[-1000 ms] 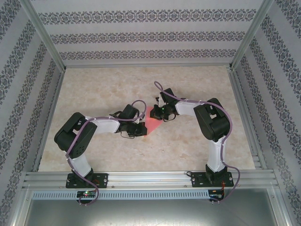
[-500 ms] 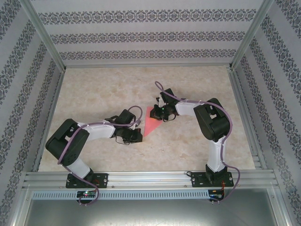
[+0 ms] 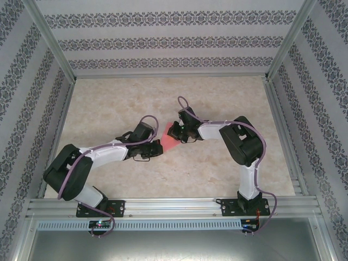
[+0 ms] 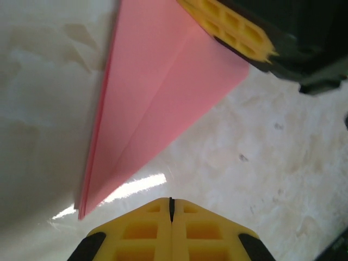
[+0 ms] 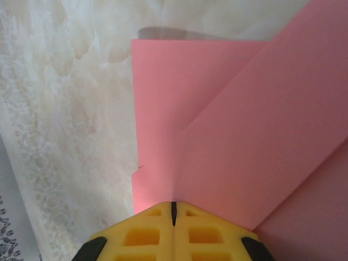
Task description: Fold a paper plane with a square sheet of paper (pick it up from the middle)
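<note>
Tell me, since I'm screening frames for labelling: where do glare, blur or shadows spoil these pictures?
Left wrist: a bright glare streak on the table beside the tip of the pink paper, and the left edge washed out and soft. Right wrist: paper sharp, a soft shadow along its far edge. Top external: even light, no glare, the paper small.

My arms (image 3: 106, 152) are white with black joints. Purple cables (image 3: 148, 118) trail along them. My fingertips (image 4: 136, 234) are gridded yellow

A pale marbled table (image 3: 109, 103) is seen across the middle of the frame. A folded pink paper (image 3: 169, 139) is laid at its centre.
</note>
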You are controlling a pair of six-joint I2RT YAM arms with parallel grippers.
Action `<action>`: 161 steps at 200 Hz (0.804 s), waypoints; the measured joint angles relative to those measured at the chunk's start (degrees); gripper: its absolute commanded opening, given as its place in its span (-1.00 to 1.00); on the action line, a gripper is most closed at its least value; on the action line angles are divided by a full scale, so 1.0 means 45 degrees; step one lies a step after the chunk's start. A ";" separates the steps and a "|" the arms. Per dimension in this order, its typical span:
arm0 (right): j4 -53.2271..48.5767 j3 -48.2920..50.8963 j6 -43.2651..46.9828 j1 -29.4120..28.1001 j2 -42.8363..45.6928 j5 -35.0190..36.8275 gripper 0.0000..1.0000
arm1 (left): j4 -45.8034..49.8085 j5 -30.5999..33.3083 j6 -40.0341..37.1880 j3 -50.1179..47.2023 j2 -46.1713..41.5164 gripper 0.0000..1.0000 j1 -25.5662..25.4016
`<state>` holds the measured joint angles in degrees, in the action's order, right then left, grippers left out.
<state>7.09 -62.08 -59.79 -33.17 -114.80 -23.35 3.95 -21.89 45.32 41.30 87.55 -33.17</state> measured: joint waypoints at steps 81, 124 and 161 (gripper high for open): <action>0.0306 0.0063 -0.0165 -0.0019 -0.0024 -0.0063 -1.00 | -0.0738 0.0185 -0.0029 0.0622 0.1525 -1.00 0.1039; 0.0165 -0.0044 0.0476 -0.0024 -0.0015 -0.0063 -1.00 | -0.1345 -0.0559 -0.0306 0.0447 0.2006 -1.00 0.1064; -0.0379 -0.0049 0.1311 -0.0355 0.0491 0.0151 -1.00 | -0.1341 -0.0729 -0.0680 0.0452 0.2064 -1.00 0.1064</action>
<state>5.39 -62.30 -53.89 -34.76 -112.60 -22.68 -2.09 -25.17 42.26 43.33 96.84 -28.38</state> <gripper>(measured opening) 0.039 0.066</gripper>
